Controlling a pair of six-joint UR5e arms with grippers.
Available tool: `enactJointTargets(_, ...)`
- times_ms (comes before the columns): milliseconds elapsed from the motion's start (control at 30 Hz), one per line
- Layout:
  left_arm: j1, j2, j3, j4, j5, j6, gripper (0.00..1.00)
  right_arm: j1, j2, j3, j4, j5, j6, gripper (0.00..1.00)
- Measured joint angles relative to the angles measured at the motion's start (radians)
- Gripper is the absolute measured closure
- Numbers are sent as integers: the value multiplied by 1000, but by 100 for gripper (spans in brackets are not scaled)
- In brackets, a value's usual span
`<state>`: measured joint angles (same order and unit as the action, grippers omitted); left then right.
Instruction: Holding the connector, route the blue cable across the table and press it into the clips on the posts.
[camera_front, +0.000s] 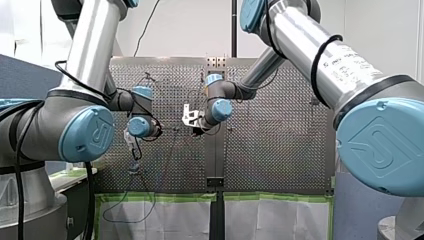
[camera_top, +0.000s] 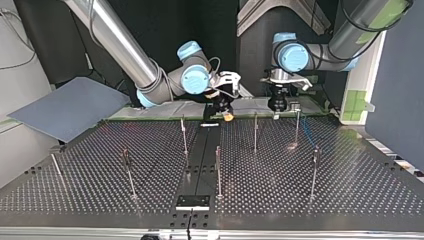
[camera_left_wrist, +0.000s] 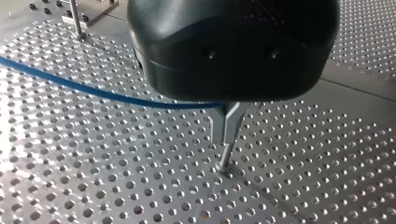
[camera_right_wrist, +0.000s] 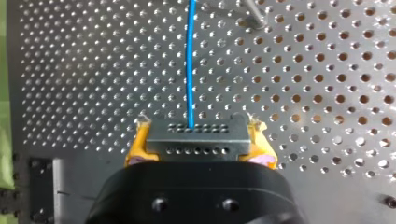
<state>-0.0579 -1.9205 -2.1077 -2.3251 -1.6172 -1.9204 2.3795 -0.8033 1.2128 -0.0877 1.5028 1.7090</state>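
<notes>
Two pads (camera_right_wrist: 135, 145) against connector (camera_right_wrist: 198, 136): right wrist view

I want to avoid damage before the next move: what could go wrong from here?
The blue cable leaves the connector straight; a hard pull may slip it from the yellow pads of my right gripper. My left gripper sits at the top of a post over the perforated table; its tips may hit the post.

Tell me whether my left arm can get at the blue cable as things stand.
Probably yes: the blue cable runs over the bare table right up to my left gripper, with nothing lying between them.
</notes>
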Motion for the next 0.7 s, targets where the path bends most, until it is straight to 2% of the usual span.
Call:
enactJointTargets(167,8,-36,36,-14,15,0,100,-12,1,0,-19,-29,20,100)
enactJointTargets(333,15,-69,71,-21,19,-1,100,-24,1,0,-25,-35,26,100)
enactJointTargets(500,20,-79,87,-20,33,-6,100,-38,3,0,-33,-42,35,100)
enactJointTargets(700,27,-100,120,-24,55,-21,100,-57,3,0,-39,-48,38,100)
